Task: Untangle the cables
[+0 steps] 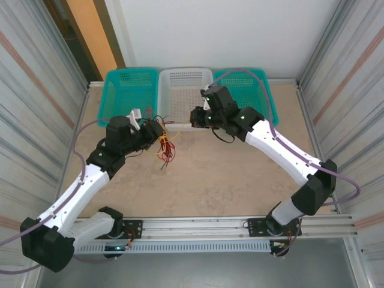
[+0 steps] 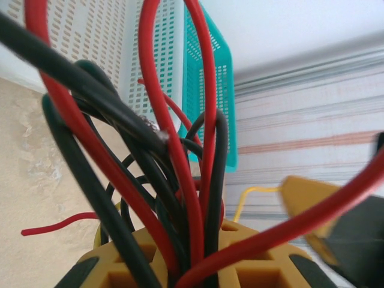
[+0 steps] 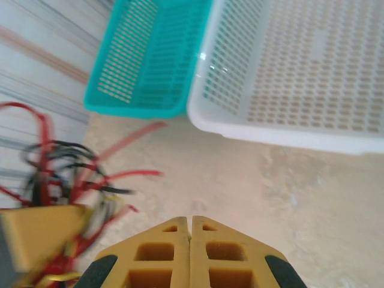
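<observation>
Left gripper [image 2: 198, 255]: clenched on the cables [image 2: 90, 87] — red and black strands ran up from between its jaws.
Cables: the bunch hung from that gripper over the desk [image 1: 228, 180], near the white basket [image 1: 183, 90].
Right gripper [image 3: 191, 223]: clenched on a yellow cable — above the desk, near the bunch.

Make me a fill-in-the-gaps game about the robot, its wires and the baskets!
1. The left hand grips the cables, which are mostly black and ____.
2. The right hand is shut and holds ____.
3. The middle basket is ____.

Missing words: red; a yellow cable; white.
</observation>
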Controlling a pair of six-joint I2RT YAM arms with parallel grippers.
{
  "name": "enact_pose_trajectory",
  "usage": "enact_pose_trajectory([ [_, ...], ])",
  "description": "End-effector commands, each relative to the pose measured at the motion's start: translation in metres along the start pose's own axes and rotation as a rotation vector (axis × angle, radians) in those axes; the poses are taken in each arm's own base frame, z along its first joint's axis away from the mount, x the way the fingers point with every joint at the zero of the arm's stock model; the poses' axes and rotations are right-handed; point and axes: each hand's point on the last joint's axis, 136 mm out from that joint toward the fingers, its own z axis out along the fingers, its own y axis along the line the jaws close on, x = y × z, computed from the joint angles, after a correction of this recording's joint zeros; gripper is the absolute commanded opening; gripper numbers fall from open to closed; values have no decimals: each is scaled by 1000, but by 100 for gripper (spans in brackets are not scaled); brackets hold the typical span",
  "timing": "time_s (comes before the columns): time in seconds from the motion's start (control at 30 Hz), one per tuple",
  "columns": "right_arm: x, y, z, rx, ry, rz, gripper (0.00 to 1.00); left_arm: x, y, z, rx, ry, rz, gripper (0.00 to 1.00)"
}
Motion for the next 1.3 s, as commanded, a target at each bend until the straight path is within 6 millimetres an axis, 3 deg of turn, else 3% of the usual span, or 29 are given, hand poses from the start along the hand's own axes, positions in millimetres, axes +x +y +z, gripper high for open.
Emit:
enact_pose_trajectory([
  [0.0,-19,-26,-18,20,-92,65,0,-7,-19,-12,123,-4,-88,0],
  [0.17,-3,-38,-9,-13,-75,93,0,-18,-55,-18,310,-13,-199,0],
  [0.3,13,-39,11,-82,-56,150,0,-26,-92,-25,462,-40,-274,0],
  [0.47,27,-25,34,-171,-49,194,0,-27,-132,-37,536,-125,-253,0],
  [0.63,50,-2,45,-238,-45,209,0,-62,-136,-58,554,-337,-262,0],
  [0.77,76,15,50,-296,-30,237,0,-81,-157,-59,631,-383,-277,0],
  [0.87,94,34,47,-351,-16,239,0,-93,-158,-60,631,-460,-268,0],
  [1.03,114,73,26,-424,-13,194,0,-112,-143,-61,548,-610,-213,0],
  [1.27,134,109,17,-476,13,143,0,-121,-121,-32,520,-630,-302,0],
])
